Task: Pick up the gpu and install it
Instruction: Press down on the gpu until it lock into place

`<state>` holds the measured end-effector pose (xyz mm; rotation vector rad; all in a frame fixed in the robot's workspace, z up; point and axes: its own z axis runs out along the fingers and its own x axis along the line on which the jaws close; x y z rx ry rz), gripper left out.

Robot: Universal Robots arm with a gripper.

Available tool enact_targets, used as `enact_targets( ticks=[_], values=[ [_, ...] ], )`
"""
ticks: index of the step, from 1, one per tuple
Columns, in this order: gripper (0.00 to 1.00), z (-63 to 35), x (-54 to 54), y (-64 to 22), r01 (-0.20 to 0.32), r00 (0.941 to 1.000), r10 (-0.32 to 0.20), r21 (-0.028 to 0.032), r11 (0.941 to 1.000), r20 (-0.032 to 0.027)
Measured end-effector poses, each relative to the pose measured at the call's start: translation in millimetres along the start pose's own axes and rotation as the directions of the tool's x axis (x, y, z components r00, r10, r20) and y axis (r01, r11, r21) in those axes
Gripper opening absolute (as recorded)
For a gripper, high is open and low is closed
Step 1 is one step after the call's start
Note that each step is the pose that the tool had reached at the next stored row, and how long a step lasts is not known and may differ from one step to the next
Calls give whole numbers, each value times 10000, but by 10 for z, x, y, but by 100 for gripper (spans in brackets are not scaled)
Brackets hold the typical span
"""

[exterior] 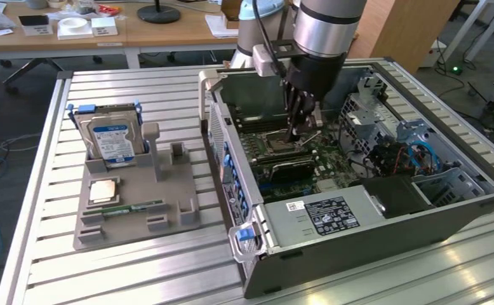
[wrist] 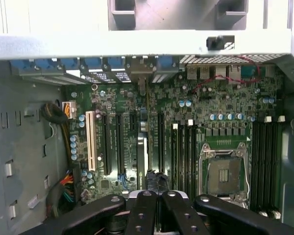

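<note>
The gpu (exterior: 290, 167) is a thin dark card standing on edge in a slot of the motherboard inside the open computer case (exterior: 374, 244). In the wrist view I look at the gpu (wrist: 141, 147) edge-on, with its end bracket against the case's rear wall. My gripper (exterior: 296, 136) hangs inside the case over the board, just beyond the card and close to the processor socket (wrist: 224, 171). Its black fingers (wrist: 142, 205) are shut together, and I see nothing between them.
A grey parts tray (exterior: 173, 221) lies on the slatted table at the exterior view's left. It holds a silver hard drive (exterior: 112, 141), a processor chip (exterior: 103, 189) and a green memory stick (exterior: 133, 207). A drive cage (exterior: 367, 114) and cables crowd the case's far side.
</note>
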<state>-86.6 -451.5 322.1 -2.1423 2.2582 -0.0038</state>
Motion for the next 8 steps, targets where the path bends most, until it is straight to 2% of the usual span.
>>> enact_targets(
  ticks=[8],
  values=[
    [11, 1, -1, -16, -1, 10000, 1, -1, 10000, 0]
  ],
)
